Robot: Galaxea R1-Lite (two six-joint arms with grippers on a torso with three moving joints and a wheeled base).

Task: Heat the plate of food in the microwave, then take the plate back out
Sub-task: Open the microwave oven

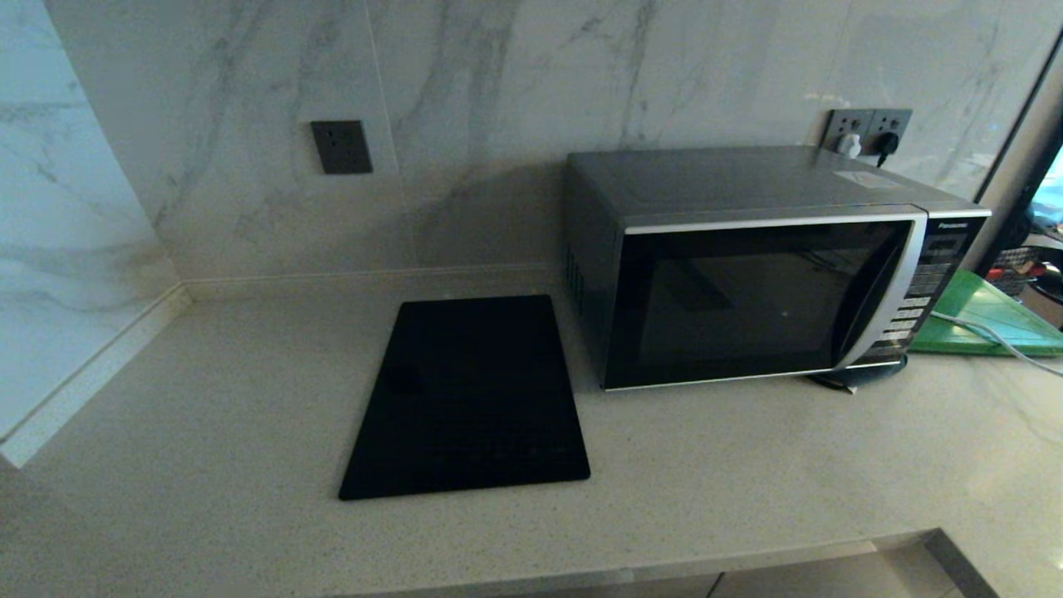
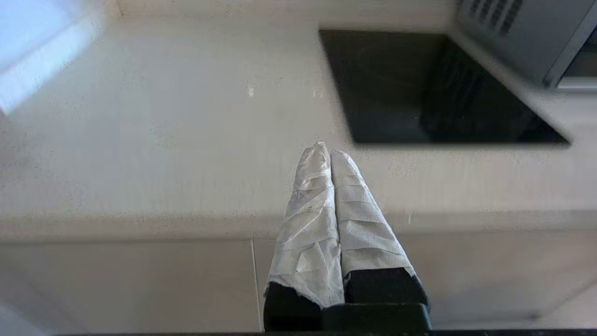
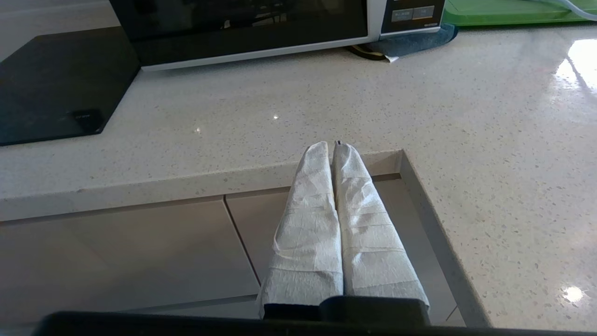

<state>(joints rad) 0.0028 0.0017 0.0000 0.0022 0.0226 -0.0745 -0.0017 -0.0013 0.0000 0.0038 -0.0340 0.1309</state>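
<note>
One microwave (image 1: 751, 274) is counted on one counter (image 1: 208, 399). One black slab (image 1: 469, 399) is seen at its 9 o'clock, and one green board (image 1: 988, 320) at its 3 o'clock. Two wall socket plates are counted: one dark plate (image 1: 341, 147) and one socket strip (image 1: 868, 131) holding two plugs. Two grippers are seen, left gripper (image 2: 326, 151) and right gripper (image 3: 332, 148), each with two wrapped fingers pressed together.

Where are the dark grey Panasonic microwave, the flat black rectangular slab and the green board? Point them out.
dark grey Panasonic microwave (image 1: 747, 303), head view, glass door.
flat black rectangular slab (image 1: 469, 399), head view, middle of top face.
green board (image 1: 984, 320), head view, bare surface.
</note>
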